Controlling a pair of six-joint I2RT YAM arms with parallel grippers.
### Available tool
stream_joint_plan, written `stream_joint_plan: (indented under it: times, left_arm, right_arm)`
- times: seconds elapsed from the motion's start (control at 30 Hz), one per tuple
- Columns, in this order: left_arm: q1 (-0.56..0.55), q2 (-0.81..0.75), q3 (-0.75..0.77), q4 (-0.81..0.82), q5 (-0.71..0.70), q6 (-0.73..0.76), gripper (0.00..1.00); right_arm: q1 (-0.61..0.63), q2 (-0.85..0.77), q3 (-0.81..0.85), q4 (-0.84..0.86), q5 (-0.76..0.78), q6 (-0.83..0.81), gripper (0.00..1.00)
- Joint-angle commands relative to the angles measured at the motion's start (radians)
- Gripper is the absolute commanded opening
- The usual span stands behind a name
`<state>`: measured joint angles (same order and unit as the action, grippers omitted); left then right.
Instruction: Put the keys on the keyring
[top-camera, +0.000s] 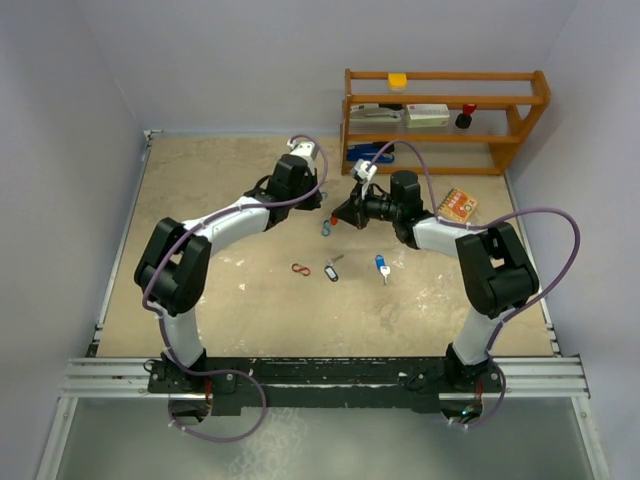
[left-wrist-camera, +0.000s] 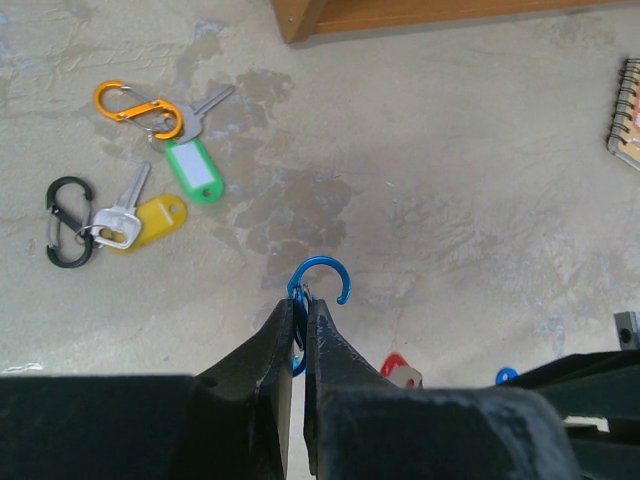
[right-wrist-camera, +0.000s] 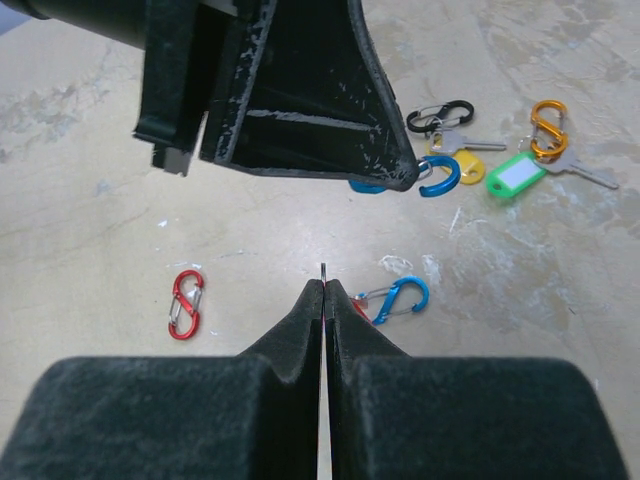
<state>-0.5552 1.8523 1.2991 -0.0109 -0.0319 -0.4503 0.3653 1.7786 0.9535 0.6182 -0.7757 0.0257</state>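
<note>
**Keys (left-wrist-camera: 122, 205) loose on the table, blue S-clip (left-wrist-camera: 316, 264) in the left grip**

The left gripper (left-wrist-camera: 303, 306) has its fingers clenched on the blue S-clip, whose open hook stands out past the fingertips. In the left wrist view two keys lie on the table (left-wrist-camera: 450, 200), up and to the left of those fingertips and well apart from them. The green-tagged key (left-wrist-camera: 192, 168) touches an orange clip (left-wrist-camera: 148, 112) at its head. The yellow-tagged key (left-wrist-camera: 155, 220) touches a black clip (left-wrist-camera: 65, 222) the same way.

The right gripper (right-wrist-camera: 323, 285) is pressed closed with a thin dark sliver poking out between its tips; what that sliver is cannot be told. A second blue clip (right-wrist-camera: 418, 288) lies just beside those tips, and a red clip (right-wrist-camera: 185, 305) lies apart on the other side.

From above, the blue-tagged key (top-camera: 381, 265) and the black-tagged key (top-camera: 331, 271) lie nearer the arm bases than either gripper, touching neither.
</note>
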Motion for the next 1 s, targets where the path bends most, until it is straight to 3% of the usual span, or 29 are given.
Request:
stream_joint_plan:
  times: [0.0,0.97]
  left_arm:
    - [-0.022,0.007,0.062,-0.015,0.036,0.027,0.0]
    - [-0.063,0.021,0.101,-0.096,0.04,0.066,0.0]
  right_arm:
    - [0.001,-0.039,0.027,0.017,0.032,-0.035,0.0]
    - [0.009,-0.026,0.029,0.032,0.105,-0.032,0.0]
